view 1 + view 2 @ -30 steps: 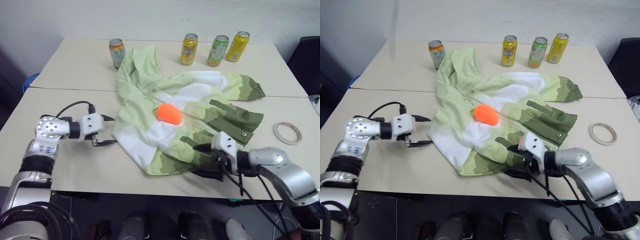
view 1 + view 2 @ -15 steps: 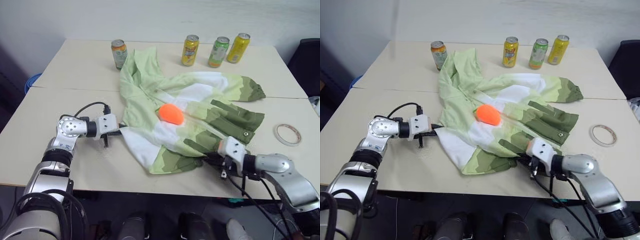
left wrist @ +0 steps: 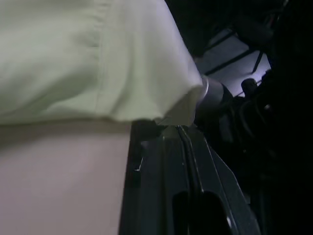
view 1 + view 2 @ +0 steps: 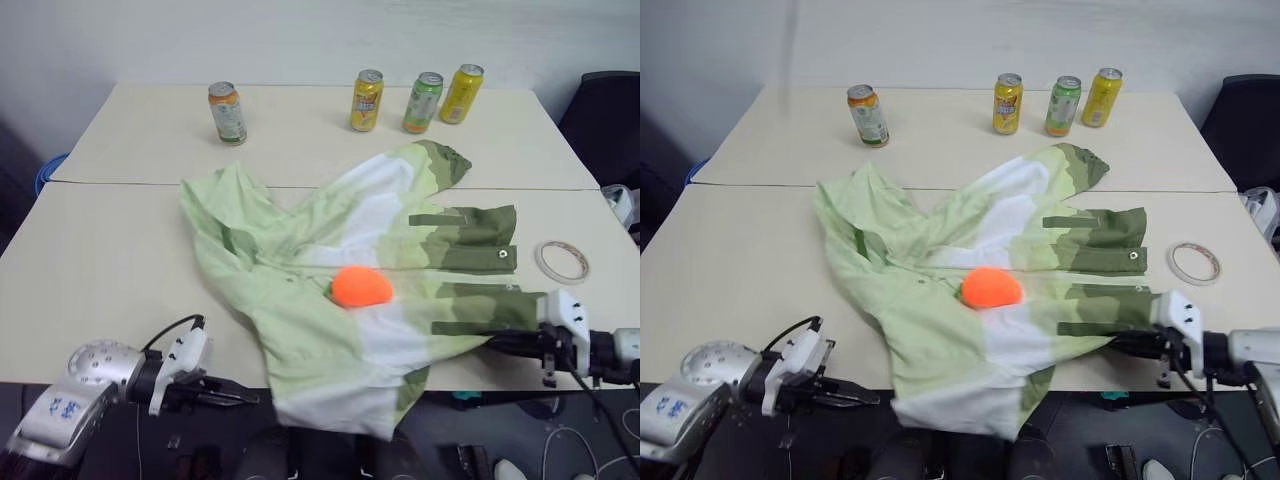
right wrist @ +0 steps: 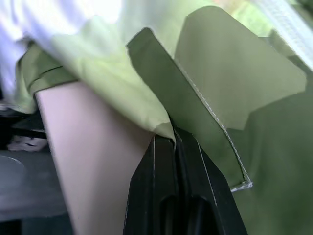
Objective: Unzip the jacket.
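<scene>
The left gripper (image 4: pixel 235 397) hangs off the near edge of the table (image 4: pixel 90 250), fingers clenched beside the pale hem of the jacket (image 4: pixel 370 270); the left wrist view shows a corner of cloth just beyond the tips. The jacket lies spread across the middle of the table, hood towards the left, its lower edge spilling over the near edge. On the right, the right gripper (image 4: pixel 500 343) is clamped on the olive hem by the pocket flap, also at the table's edge.

With only the right hem pinched, the step looks like drawing the cloth flat and taut. To my eye the pull wants to be even and outward on both sides, slow enough that the thin fabric does not slip from the fingers or slide further off the table. I cannot make out the zip pull itself.

An orange ball (image 4: pixel 362 287) sits on the jacket's middle, about where the front seam runs, so it may roll or get in the way. Well behind stand an orange can (image 4: pixel 227 112) and three cans (image 4: pixel 419 95) in a row; a roll of tape (image 4: pixel 562 261) lies near the right edge, clear of the cloth
</scene>
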You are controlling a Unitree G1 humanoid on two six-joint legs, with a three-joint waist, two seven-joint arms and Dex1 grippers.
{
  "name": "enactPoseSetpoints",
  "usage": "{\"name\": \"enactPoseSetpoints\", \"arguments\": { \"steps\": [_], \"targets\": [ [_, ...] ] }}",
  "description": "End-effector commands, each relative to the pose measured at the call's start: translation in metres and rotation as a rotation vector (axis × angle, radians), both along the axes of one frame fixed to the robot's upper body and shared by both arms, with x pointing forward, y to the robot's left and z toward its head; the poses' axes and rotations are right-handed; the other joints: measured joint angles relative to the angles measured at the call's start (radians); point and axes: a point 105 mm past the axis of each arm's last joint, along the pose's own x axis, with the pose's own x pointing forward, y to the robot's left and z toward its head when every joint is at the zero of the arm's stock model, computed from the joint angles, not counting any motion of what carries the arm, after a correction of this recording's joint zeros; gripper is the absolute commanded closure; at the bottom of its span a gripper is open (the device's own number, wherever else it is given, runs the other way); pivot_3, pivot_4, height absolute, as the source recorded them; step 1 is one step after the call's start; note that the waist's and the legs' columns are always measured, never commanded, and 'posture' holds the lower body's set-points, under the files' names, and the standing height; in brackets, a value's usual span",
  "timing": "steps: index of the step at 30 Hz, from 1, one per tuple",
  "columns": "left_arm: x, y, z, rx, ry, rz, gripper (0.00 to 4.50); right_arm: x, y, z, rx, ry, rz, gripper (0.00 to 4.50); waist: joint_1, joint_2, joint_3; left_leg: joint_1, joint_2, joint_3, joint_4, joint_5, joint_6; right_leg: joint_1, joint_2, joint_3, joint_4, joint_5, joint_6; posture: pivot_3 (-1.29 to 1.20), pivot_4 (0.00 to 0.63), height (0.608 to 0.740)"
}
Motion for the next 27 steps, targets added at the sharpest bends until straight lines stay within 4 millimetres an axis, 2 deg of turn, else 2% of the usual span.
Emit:
{"name": "enactPoseSetpoints", "arguments": {
  "steps": [1, 4, 7, 9, 11, 13, 15, 17, 19, 21, 23, 25, 27],
  "targets": [
    [-0.006, -0.014, 0.003, -0.029, 0.032, 0.104, 4.48, -0.001, -0.014, 0.006, -0.006, 0.038, -0.024, 4.5, 0.006, 0.001, 0.0, 0.0, 0.0, 0.0, 0.0, 0.0, 0.0, 0.0, 0.0, 0.0, 0.0, 0.0, 0.0, 0.0, 0.15, 0.74],
    [-0.007, -0.011, 0.001, 0.023, 0.055, 0.14, 4.5, -0.003, -0.001, 0.018, 0.117, 0.058, -0.003, 3.88, 0.01, 0.002, 0.0, 0.0, 0.0, -0.001, -0.001, 0.0, -0.001, 0.0, 0.001, -0.002, -0.001, -0.001, -0.002, 0.0, 0.15, 0.74],
    [0.006, 0.014, 0.002, 0.088, 0.092, 0.247, 3.9, -0.022, 0.002, 0.017, 0.12, 0.171, 0.045, 2.9, 0.013, 0.003, 0.001, -0.001, 0.0, -0.002, -0.001, 0.0, -0.001, 0.0, 0.001, -0.003, -0.001, -0.001, -0.002, 0.0, 0.15, 0.74],
    [0.013, 0.033, 0.01, 0.111, 0.073, 0.275, 3.25, -0.03, 0.002, 0.024, 0.157, 0.214, 0.03, 2.21, 0.013, 0.003, 0.001, -0.001, 0.0, -0.002, -0.001, 0.0, 0.0, 0.002, 0.0, -0.004, -0.002, -0.001, -0.002, 0.0, 0.15, 0.74],
    [0.022, 0.048, 0.022, 0.105, 0.044, 0.313, 2.62, -0.033, 0.006, 0.047, 0.264, 0.233, -0.006, 1.52, 0.011, 0.004, 0.001, -0.001, 0.0, -0.003, -0.001, 0.0, 0.0, 0.002, 0.0, -0.004, -0.002, -0.001, -0.002, 0.0, 0.15, 0.74],
    [0.027, 0.054, 0.031, 0.081, 0.011, 0.329, 1.94, -0.034, 0.011, 0.065, 0.34, 0.238, -0.018, 0.76, 0.009, 0.008, 0.003, -0.001, 0.0, -0.003, -0.001, -0.001, 0.0, 0.002, 0.0, -0.004, -0.003, -0.001, -0.002, 0.0, 0.15, 0.74],
    [0.036, 0.052, 0.049, 0.022, -0.058, 0.286, 1.36, -0.037, 0.024, 0.083, 0.41, 0.225, 0.02, 0.15, 0.008, 0.008, 0.003, -0.001, 0.0, -0.004, -0.001, -0.001, -0.001, 0.001, -0.001, -0.004, -0.003, -0.001, -0.002, 0.0, 0.15, 0.74],
    [0.052, 0.044, 0.066, -0.013, -0.144, 0.25, 0.73, -0.04, 0.04, 0.099, 0.46, 0.255, 0.067, 0.0, 0.009, 0.008, 0.004, -0.002, 0.0, -0.004, -0.002, -0.001, -0.002, 0.0, -0.001, -0.004, -0.003, -0.002, -0.003, 0.0, 0.15, 0.74],
    [0.06, 0.038, 0.071, -0.022, -0.178, 0.231, 0.09, -0.032, 0.047, 0.103, 0.428, 0.204, 0.063, 0.0, 0.011, 0.008, 0.004, -0.003, 0.0, -0.004, -0.002, -0.001, -0.002, -0.002, -0.001, -0.004, -0.002, -0.001, -0.003, 0.0, 0.15, 0.74],
    [0.075, 0.026, 0.076, -0.034, -0.232, 0.2, 0.02, -0.017, 0.062, 0.095, 0.346, 0.129, 0.092, 0.0, 0.01, 0.009, 0.003, -0.003, 0.0, -0.004, -0.002, -0.001, -0.002, -0.002, -0.001, -0.004, -0.002, -0.001, -0.003, 0.0, 0.15, 0.74],
    [0.092, 0.003, 0.069, 0.015, -0.302, 0.09, 0.02, 0.019, 0.083, 0.071, 0.239, 0.007, 0.061, 0.0, 0.009, 0.004, 0.001, -0.004, -0.002, -0.002, -0.002, -0.001, -0.002, -0.003, -0.001, -0.004, -0.002, -0.001, -0.002, 0.0, 0.15, 0.74],
    [0.107, -0.011, 0.066, 0.027, -0.345, 0.047, 0.02, 0.042, 0.099, 0.057, 0.175, -0.068, 0.047, 0.0, 0.009, 0.0, 0.0, -0.003, -0.002, 0.0, -0.001, 0.0, -0.003, -0.004, 0.004, -0.005, 0.001, -0.001, -0.002, 0.0, 0.15, 0.74],
    [0.127, -0.021, 0.063, 0.034, -0.403, 0.042, 0.02, 0.062, 0.113, 0.038, 0.087, -0.112, 0.031, 0.0, 0.01, 0.0, 0.0, -0.007, -0.003, 0.006, -0.001, 0.004, -0.002, -0.012, 0.01, -0.006, 0.009, 0.0, -0.001, 0.0, 0.15, 0.74]
  ]
}}
